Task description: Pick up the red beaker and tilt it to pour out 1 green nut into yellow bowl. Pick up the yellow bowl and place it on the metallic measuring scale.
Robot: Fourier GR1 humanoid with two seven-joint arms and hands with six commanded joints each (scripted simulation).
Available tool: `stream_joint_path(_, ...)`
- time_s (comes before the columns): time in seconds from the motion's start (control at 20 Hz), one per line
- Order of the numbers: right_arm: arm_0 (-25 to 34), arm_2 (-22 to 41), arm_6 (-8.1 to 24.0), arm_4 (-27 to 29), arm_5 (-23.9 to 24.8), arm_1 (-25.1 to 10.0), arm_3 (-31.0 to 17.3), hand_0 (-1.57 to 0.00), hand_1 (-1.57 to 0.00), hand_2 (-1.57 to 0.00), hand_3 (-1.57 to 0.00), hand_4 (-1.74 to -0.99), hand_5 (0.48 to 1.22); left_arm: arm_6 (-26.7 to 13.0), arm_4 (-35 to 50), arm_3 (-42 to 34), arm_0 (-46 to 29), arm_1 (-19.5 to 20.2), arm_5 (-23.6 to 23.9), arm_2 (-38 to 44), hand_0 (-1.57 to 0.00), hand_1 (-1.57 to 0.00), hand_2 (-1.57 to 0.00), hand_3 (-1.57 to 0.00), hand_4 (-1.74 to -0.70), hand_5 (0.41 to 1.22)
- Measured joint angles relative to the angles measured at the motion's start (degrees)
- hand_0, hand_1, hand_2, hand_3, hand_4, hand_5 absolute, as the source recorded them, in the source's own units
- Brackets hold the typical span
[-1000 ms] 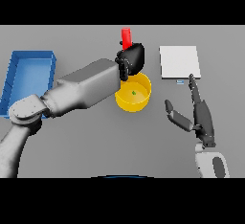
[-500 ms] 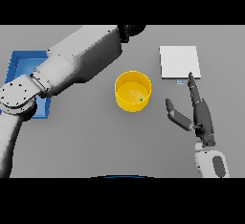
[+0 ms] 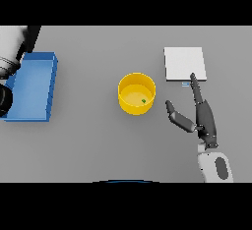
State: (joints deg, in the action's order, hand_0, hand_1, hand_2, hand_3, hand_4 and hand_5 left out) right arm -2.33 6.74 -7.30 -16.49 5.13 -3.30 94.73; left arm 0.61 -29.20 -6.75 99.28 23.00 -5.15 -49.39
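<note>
The yellow bowl (image 3: 131, 87) stands upright near the middle of the table, with one green nut (image 3: 143, 101) lying inside it. The metallic measuring scale (image 3: 184, 63), a flat pale square, lies to the bowl's right and farther back. My right hand (image 3: 205, 118) rests open on the table just right of the bowl, its fingers straight and pointing at the scale's front edge, its thumb spread toward the bowl without touching it. Only a dark part of my left hand (image 3: 32, 35) shows at the far upper left above the tray. The red beaker is out of sight.
A blue tray (image 3: 49, 89) lies at the left side of the table, partly covered by my left arm (image 3: 9, 44).
My left arm has swung away from over the bowl to the far left, and the red beaker it held has gone from view. The right hand shifted slightly left, and the bowl stayed put.
</note>
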Motion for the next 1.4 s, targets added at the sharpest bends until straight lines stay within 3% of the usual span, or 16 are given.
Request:
stream_joint_path(0.15, 0.3, -0.8, -1.4, 4.2, -2.4, 0.5, -0.2, 0.00, 0.00, 0.00, 0.00, -1.083, 0.625, -1.3, 10.0, 4.0, -2.9, 4.4, 2.9, 6.7, -1.57, -1.57, -1.57, -1.48, -1.74, 1.221)
stream_joint_path(0.3, 0.1, -0.6, -1.2, 4.9, -3.5, 0.1, 0.4, 0.00, 0.00, 0.00, 0.00, -1.106, 0.642, -2.8, 18.6, 7.0, -8.1, 7.5, 7.1, 11.9, -1.57, -1.57, -1.57, -1.52, -1.74, 1.221)
stream_joint_path(0.6, 1.0, -0.8, -1.5, 6.0, -4.9, -0.7, -0.6, 0.00, 0.00, 0.00, 0.00, -1.168, 0.680, -10.2, 30.7, 10.9, -15.6, 9.6, 14.5, 18.4, -1.57, -1.57, -1.57, -1.52, -1.74, 1.221)
stream_joint_path(0.75, -0.4, 0.2, -3.3, 4.3, -4.7, -0.9, -0.2, 0.00, 0.00, 0.00, 0.00, -1.191, 0.702, -9.9, 35.2, 12.4, -18.9, 9.4, 15.2, 21.0, -1.57, -1.57, -1.57, -1.43, -1.74, 1.221)
stream_joint_path(0.85, 0.6, -0.3, -1.5, 4.3, -4.4, -1.3, -0.1, 0.00, 0.00, 0.00, 0.00, -1.194, 0.703, -8.9, 38.0, 14.0, -21.0, 8.4, 16.6, 23.0, -1.57, -1.57, -1.57, -1.37, -1.74, 1.221)
stream_joint_path(1.05, 0.5, 0.0, -2.0, 3.7, -4.2, -1.0, -1.3, 0.00, 0.00, 0.00, 0.00, -1.205, 0.704, -4.1, 42.4, 19.7, -22.6, 6.6, 17.9, 26.1, -1.57, -1.57, -1.57, -1.38, -1.74, 1.221)
stream_joint_path(1.2, 0.4, -0.5, -3.0, 4.2, -4.5, -1.8, -0.8, 0.00, 0.00, 0.00, 0.00, -1.201, 0.693, 0.7, 44.3, 29.0, -20.8, 4.2, 18.2, 28.5, -1.57, -1.57, -1.57, -1.39, -1.74, 1.221)
stream_joint_path(1.3, 1.2, -0.7, -1.8, 4.6, -4.6, -1.6, -1.0, 0.00, 0.00, 0.00, 0.00, -1.186, 0.687, 5.0, 45.1, 38.2, -17.6, 2.0, 17.4, 30.4, -1.57, -1.57, -1.57, -1.38, -1.74, 1.221)
stream_joint_path(1.4, 1.2, -0.4, -1.6, 4.5, -4.4, -1.0, -1.3, 0.00, 0.00, 0.00, 0.00, -1.170, 0.683, 10.6, 45.7, 49.3, -14.2, -0.6, 16.5, 32.4, -1.57, -1.57, -1.57, -1.38, -1.74, 1.076)
